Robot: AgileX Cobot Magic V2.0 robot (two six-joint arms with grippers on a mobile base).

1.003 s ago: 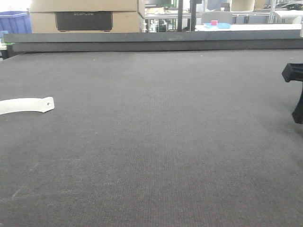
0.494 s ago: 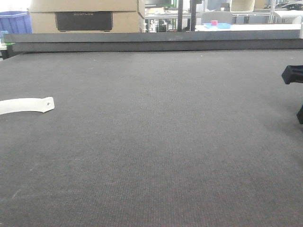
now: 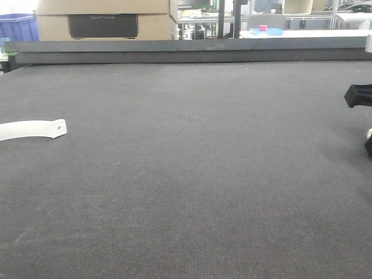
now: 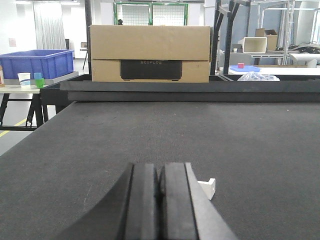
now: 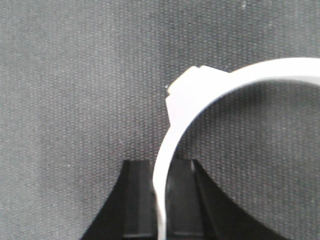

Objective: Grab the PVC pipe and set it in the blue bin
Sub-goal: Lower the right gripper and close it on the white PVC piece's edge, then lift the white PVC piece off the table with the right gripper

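Dark felt counter [image 3: 186,174] in a workshop, with one robot arm gripping a white part.
Beyond its far edge stand a cardboard box [image 4: 150,52] and, further left, the blue bin [image 4: 35,62]. The left gripper [image 4: 159,200] sits low over the counter, jaws pressed together on nothing. The right gripper [image 5: 162,200] has its jaws pinching the curved white PVC pipe [image 5: 185,100] over the felt. A white strip [image 3: 32,129] lies at the counter's left edge.

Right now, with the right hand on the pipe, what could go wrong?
1. The right hand seems to pinch only the thin end of the curved pipe, so the pipe may twist or slip out.
2. The bin sits far off, beyond the raised rail. On a long carry the pipe could clip that rail.
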